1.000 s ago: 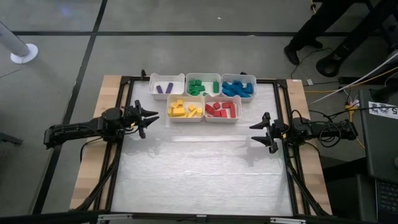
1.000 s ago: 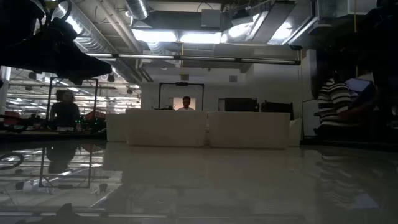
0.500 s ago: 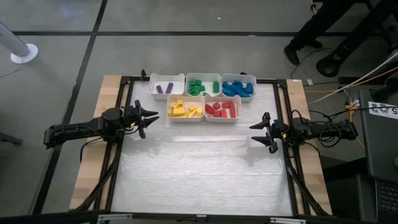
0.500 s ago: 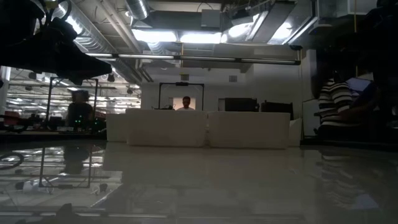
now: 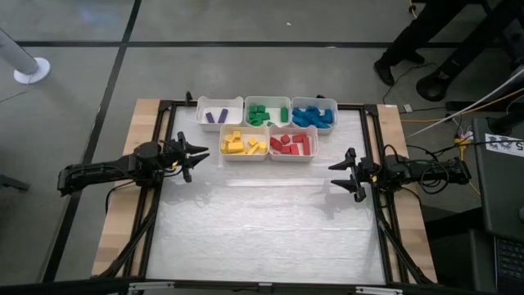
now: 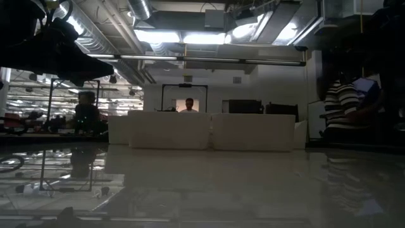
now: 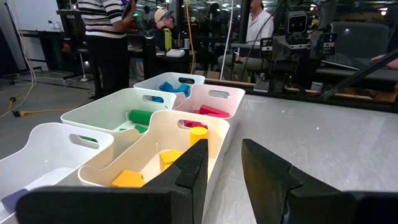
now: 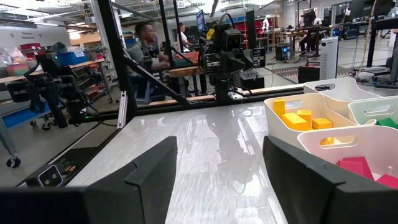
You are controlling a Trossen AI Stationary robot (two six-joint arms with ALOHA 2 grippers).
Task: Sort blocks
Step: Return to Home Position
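The blocks lie sorted by colour in five white bins at the table's far side: purple (image 5: pixel 217 116), green (image 5: pixel 260 113), blue (image 5: pixel 312 116), yellow (image 5: pixel 242 144), red (image 5: pixel 291 145). My left gripper (image 5: pixel 199 155) hovers open at the table's left, just left of the yellow bin (image 7: pixel 149 158), holding nothing. My right gripper (image 5: pixel 335 174) hovers open at the table's right, near side of the red bin, also holding nothing. The left wrist view shows yellow blocks (image 7: pixel 129 179), a green one (image 7: pixel 146 116), red (image 7: pixel 210 111) and blue (image 7: pixel 173 87).
The white table sheet (image 5: pixel 262 221) stretches bare on the near side of the bins. A black frame (image 5: pixel 372 131) borders the table. People stand and sit in the room beyond, one in a striped shirt (image 6: pixel 342 107).
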